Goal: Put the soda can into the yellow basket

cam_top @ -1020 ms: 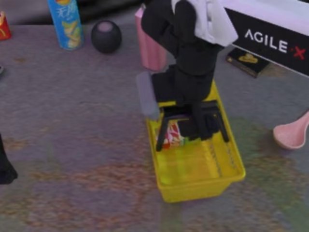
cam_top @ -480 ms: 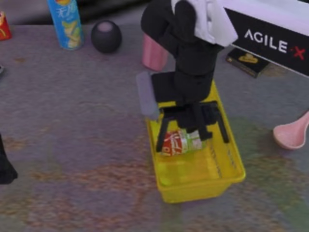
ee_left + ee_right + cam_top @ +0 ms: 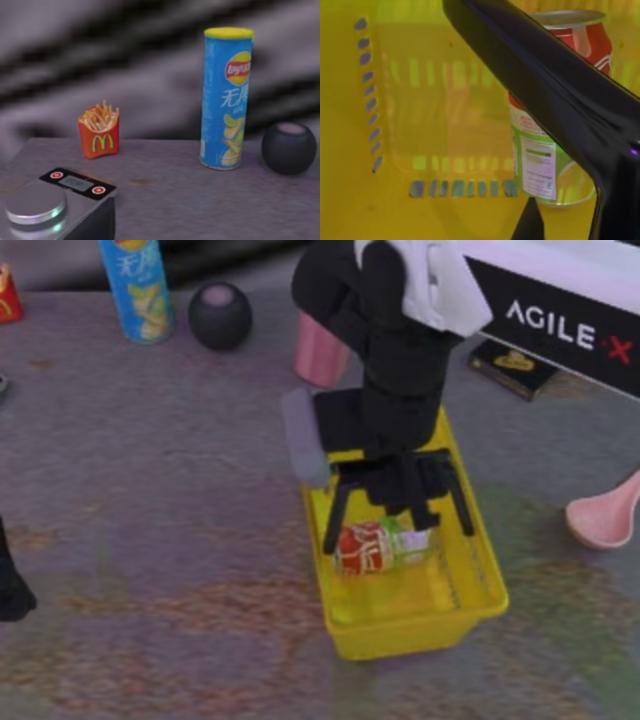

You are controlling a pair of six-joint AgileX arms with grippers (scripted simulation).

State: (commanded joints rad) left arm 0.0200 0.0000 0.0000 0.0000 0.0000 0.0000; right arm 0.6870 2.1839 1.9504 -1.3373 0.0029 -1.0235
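Soda can (image 3: 382,547), a small metal cylinder with a red upper half and a lime-green lower part, lies on its side inside the yellow basket (image 3: 478,585) in the top view, near the middle of the basket. The basket is a bright, glossy rectangular tub with slotted walls and thin black folding handles (image 3: 335,508). My right gripper (image 3: 405,502) hangs just above the can, and its black fingers are spread with nothing between them; the can lies free below. The grey block (image 3: 304,437) over the basket's far left corner is part of my right wrist. Farther back stand a tall blue chip canister (image 3: 137,287), a matte dark round speaker (image 3: 220,315) and a pink cup (image 3: 317,350); a flat black box (image 3: 513,366) lies to the right, and a pink spoon (image 3: 605,516) lies at the right edge. My left arm (image 3: 12,585) is parked at the table's left edge.

From the left wrist, the canister (image 3: 226,97) shows a yellow lid and smooth printed sides, with the speaker (image 3: 289,148) just beside it. A red carton of fries (image 3: 99,130) stands well apart from them, and a kitchen scale (image 3: 55,202) with a round brushed-metal plate sits nearest. I cannot tell how the left claw stands.

From the right wrist, one glossy black basket handle crosses in front of the can (image 3: 540,150), whose silver top and white label panel show. Around it are the basket's translucent yellow walls (image 3: 370,100), pierced by rows of small slots.
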